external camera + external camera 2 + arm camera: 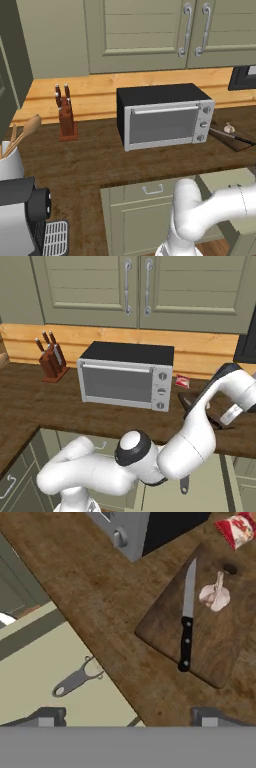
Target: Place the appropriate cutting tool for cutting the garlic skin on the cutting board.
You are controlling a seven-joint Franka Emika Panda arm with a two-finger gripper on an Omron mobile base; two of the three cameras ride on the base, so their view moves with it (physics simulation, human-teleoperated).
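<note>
Matt dk wood cutting board (220, 647); knife (187, 617) w/ shiny metal blade (blk handle).

Dark wood counter (90, 597); bearing toaster oven (162, 116), knife block (66, 116), cutting board (210, 642), red packet (239, 529); utensil crock (11, 162) at left.

The knife (187, 619) has a silver blade and a black handle, lying on the dark brown cutting board (220, 642), whose grain is streaked a little lighter. The garlic (215, 596) at the knife's 3 o'clock is whitish-beige with soft grey shading. At the board's 1 o'clock, a packet (237, 530) is red with white marks. The counter (90, 587) is mottled dark brown wood. The toaster oven (125, 376) is black on top with a silver-grey front and grey knobs. The peeler-like tool (76, 679) at 8 o'clock is dark grey against pale olive-cream cabinetry. The knife block (67, 122) is reddish-brown. My fingertips (47, 717) are dark grey.
</note>
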